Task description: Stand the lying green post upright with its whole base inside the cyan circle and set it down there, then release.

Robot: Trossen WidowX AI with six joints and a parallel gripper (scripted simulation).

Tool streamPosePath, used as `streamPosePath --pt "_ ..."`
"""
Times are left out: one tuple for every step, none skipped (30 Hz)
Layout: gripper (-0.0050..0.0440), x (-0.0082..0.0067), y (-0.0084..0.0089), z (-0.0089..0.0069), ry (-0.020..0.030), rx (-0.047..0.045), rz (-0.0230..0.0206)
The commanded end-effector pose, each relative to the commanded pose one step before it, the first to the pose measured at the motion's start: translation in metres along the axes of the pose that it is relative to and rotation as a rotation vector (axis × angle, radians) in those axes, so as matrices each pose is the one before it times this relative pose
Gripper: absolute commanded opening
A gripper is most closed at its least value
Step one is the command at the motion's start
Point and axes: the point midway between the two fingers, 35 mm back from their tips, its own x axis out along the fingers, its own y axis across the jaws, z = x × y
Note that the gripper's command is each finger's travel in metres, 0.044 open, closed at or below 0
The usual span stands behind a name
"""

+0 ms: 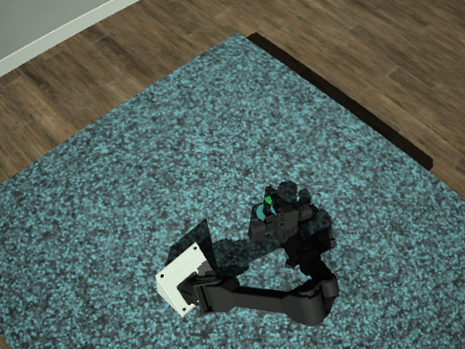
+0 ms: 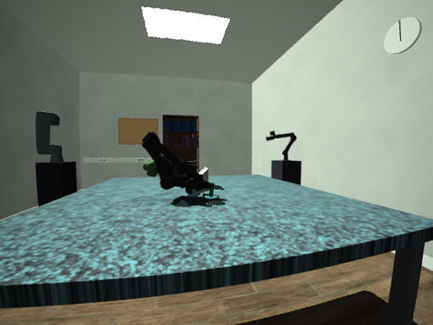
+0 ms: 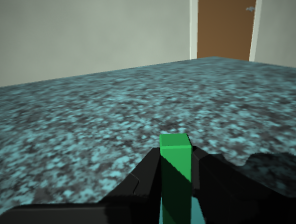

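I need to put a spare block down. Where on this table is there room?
Bare speckled table shows left of the white base and beyond the pincer. It is crowded where the pincer holds the green post at the cyan circle.

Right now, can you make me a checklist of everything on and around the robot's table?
Surface: speckled teal table top.
Job's things: green post upright, held over the cyan circle; whether its base touches cannot be told.
Clutter: nothing seen.
Grippers: gripper shut on the green post.
Cables: nothing seen.
Surroundings: wood floor, wall clock, bookshelf, two other arms on black pedestals.
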Motion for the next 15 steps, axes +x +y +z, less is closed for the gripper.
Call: streamPosePath --pt "0.0022 -0.00238 -0.00835 0.00404 -0.00726 -0.02796 -0.02056" --pt "0.0022 -0.00041 -0.00039 0.00033 0.00030 -0.00117 -0.00165" --pt "0.0022 0.00004 0.00256 -0.00056 0.00301 0.00822 0.00439" --pt "0.0022 0.00000 0.00000 0.00000 0.00000 0.00000 0.00000" --pt "0.0022 0.00000 0.00000 0.00000 0.00000 0.00000 0.00000" --pt "0.0022 0.00000 0.00000 0.00000 0.00000 0.00000 0.00000" --pt "0.0022 0.00000 0.00000 0.00000 0.00000 0.00000 0.00000" --pt "0.0022 0.00000 0.00000 0.00000 0.00000 0.00000 0.00000" --pt "0.0022 0.00000 0.00000 0.00000 0.00000 0.00000 0.00000" --pt "0.0022 0.00000 0.00000 0.00000 0.00000 0.00000 0.00000" --pt "0.0047 0.00000 0.00000 0.00000 0.00000 0.00000 0.00000" --pt "0.0070 0.00000 0.00000 0.00000 0.00000 0.00000 0.00000" --pt "0.0094 0.00000 0.00000 0.00000 0.00000 0.00000 0.00000" --pt "0.0119 0.00000 0.00000 0.00000 0.00000 0.00000 0.00000" --pt "0.0142 0.00000 0.00000 0.00000 0.00000 0.00000 0.00000"
